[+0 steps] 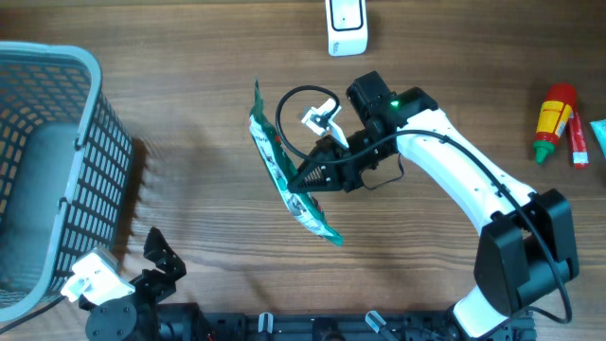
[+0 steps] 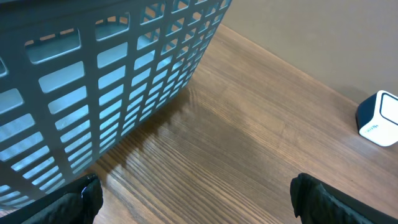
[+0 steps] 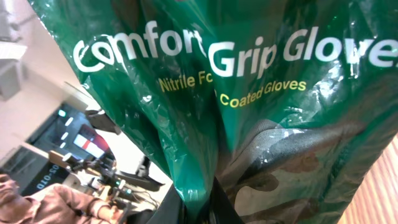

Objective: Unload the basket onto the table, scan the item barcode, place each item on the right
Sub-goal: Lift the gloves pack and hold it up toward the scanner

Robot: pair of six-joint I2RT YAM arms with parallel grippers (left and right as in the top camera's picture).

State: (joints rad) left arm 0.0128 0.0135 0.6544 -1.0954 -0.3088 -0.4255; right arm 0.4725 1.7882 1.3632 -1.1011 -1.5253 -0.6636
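overhead shows the right tool (image 1: 305,178) pinched shut on the green glove packet (image 1: 276,156), which hangs clear of the bench (image 1: 189,95), below and a little left of the white scanner (image 1: 347,26). from above the packet reads almost edge-on, so it stands near upright with its faces turned sideways. right wrist is filled by the printed front, "comfort grip gloves", and no barcode shows there. my judgement is that the code sits on the other face or lower down, out of sight.

to do this step well, carry the packet up toward the scanner and roll the wrist until the coded face looks squarely at whichever side of the scanner reads. hold the film flat enough that creases and glare do not break the bars. the grip looks to be near one edge, so the floppy bag may swing; move slowly.

the left tool (image 1: 161,254) stands wide and empty, far down-left of the scanner beside the basket (image 1: 104,152), and need not join in.
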